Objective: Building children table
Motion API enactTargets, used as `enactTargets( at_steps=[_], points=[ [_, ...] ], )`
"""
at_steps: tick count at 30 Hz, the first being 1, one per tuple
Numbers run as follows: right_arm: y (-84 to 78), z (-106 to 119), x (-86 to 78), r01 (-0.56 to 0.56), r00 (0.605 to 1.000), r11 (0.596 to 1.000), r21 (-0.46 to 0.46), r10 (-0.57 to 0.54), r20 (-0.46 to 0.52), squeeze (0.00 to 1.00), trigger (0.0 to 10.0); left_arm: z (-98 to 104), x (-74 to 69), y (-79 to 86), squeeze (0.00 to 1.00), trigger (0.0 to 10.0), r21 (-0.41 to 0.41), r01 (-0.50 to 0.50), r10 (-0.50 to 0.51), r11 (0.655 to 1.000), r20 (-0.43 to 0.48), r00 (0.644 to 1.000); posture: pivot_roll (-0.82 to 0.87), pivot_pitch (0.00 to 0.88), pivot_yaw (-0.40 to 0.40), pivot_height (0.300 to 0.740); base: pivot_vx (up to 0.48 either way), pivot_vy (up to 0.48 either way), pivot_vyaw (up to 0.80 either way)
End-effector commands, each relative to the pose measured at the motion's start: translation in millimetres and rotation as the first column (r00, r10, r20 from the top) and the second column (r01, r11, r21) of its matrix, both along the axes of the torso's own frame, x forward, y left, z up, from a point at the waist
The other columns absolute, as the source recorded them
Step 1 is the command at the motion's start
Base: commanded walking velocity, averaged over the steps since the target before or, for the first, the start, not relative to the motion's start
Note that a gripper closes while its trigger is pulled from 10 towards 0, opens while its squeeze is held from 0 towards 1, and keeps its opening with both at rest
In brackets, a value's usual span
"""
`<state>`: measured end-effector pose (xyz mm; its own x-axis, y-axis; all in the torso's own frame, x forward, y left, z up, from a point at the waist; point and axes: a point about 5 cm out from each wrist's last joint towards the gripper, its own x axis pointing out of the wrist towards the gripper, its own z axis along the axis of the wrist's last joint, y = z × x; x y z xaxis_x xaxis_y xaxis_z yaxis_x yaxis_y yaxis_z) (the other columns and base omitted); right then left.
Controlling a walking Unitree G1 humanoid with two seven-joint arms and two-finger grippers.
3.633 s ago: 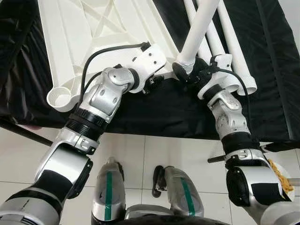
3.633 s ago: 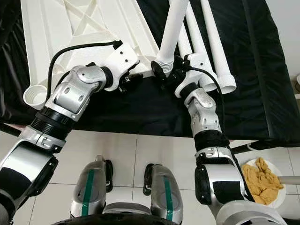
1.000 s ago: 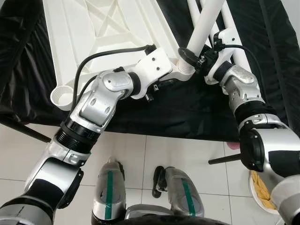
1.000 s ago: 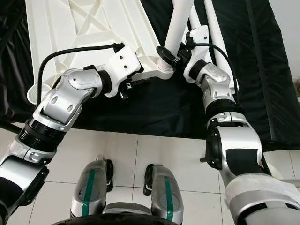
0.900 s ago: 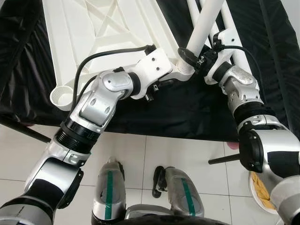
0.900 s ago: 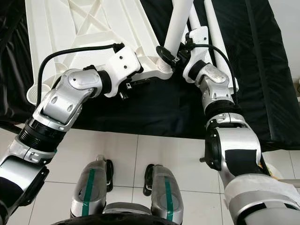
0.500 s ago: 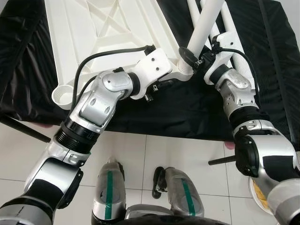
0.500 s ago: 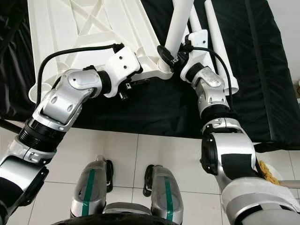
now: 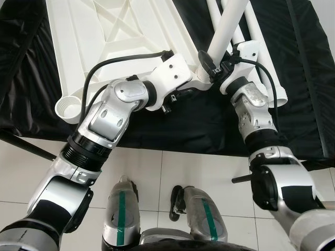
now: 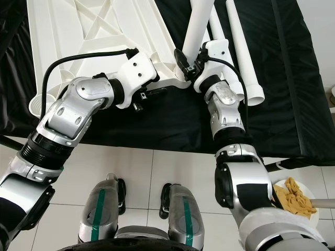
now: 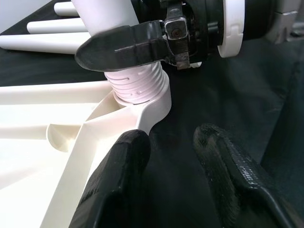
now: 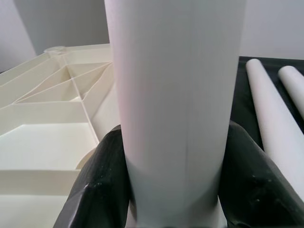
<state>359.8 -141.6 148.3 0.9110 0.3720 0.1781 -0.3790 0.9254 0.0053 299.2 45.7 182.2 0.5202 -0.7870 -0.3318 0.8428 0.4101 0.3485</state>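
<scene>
Seating first leg (image 9: 226, 26) in tabletop (image 9: 99, 36) corner socket: right claw (image 12: 171, 190) clamps it, left claw (image 11: 171, 156) gapes beside socket. Three legs (image 10: 242, 47) (spare) wait on the bench (image 9: 309, 78).

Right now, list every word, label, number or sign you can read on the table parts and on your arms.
None: no readable text on the tabletop, the leg held in the right gripper, the spare legs, the black cloth or the left gripper.
</scene>
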Motion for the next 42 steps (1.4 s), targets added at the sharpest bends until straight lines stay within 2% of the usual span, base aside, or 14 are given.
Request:
enactTargets(
  at_steps=[1, 15, 17, 20, 21, 26, 31, 36, 42],
  points=[
    [0.4, -11.0, -2.9, 0.046, 0.997, 0.999, 0.017, -0.045, -0.061, 0.00, 10.0, -0.3, -0.2, 0.8, 0.00, 10.0, -0.003, -0.018, 0.018, 1.000, 0.006, 1.000, 0.11, 0.068, -0.061, 0.740, 0.000, 0.000, 0.00],
    [17.5, -2.2, -8.6, 0.208, 0.975, 0.975, 0.072, -0.202, -0.089, 0.00, 10.0, -0.1, 0.0, -0.4, 0.00, 10.0, -0.005, -0.018, 0.018, 1.000, 0.006, 1.000, 0.10, 0.075, -0.064, 0.740, 0.000, 0.000, 0.00],
    [22.4, 0.8, -12.3, 0.296, 0.952, 0.952, 0.080, -0.287, -0.101, 0.00, 10.0, -0.2, 0.0, -0.4, 0.00, 10.0, -0.005, -0.019, 0.019, 1.000, 0.008, 1.000, 0.11, 0.075, -0.066, 0.740, 0.000, 0.000, 0.00],
    [25.0, 2.3, -14.1, 0.324, 0.943, 0.943, 0.078, -0.316, -0.099, 0.00, 10.0, -0.2, 0.0, -0.3, 0.00, 10.0, -0.006, -0.020, 0.020, 1.000, 0.007, 1.000, 0.10, 0.075, -0.067, 0.740, 0.000, 0.000, 0.00],
    [29.5, 4.4, -17.5, 0.369, 0.928, 0.927, 0.073, -0.363, -0.083, 0.00, 10.0, -0.2, -0.1, -0.5, 0.00, 10.0, -0.006, -0.020, 0.020, 1.000, 0.007, 1.000, 0.10, 0.075, -0.067, 0.740, 0.000, 0.000, 0.00],
    [38.7, -0.6, -23.8, 0.367, 0.926, 0.928, 0.056, -0.359, -0.119, 0.00, 10.0, -0.1, 0.3, -0.7, 0.00, 10.0, -0.006, -0.021, 0.021, 1.000, 0.009, 1.000, 0.11, 0.075, -0.068, 0.740, 0.000, 0.000, 0.00],
    [39.3, -0.5, -25.3, 0.370, 0.924, 0.927, 0.055, -0.361, -0.129, 0.00, 10.0, -0.1, 0.4, -0.5, 0.00, 10.0, -0.005, -0.022, 0.022, 1.000, 0.010, 1.000, 0.11, 0.075, -0.068, 0.740, 0.000, 0.000, 0.00],
    [36.2, 0.5, -25.3, 0.364, 0.926, 0.930, 0.047, -0.356, -0.125, 0.00, 10.0, -0.9, 1.0, 0.0, 0.00, 10.0, -0.003, -0.024, 0.024, 1.000, 0.008, 1.000, 0.11, 0.073, -0.068, 0.740, 0.000, 0.000, 0.00],
    [26.0, 1.2, -22.9, 0.376, 0.921, 0.926, 0.029, -0.371, -0.120, 0.00, 10.0, -10.7, 3.7, 1.9, 0.00, 10.0, 0.025, -0.042, 0.042, 0.999, -0.021, 0.999, 0.10, 0.068, -0.066, 0.740, 0.000, 0.000, 0.00]
  ],
)
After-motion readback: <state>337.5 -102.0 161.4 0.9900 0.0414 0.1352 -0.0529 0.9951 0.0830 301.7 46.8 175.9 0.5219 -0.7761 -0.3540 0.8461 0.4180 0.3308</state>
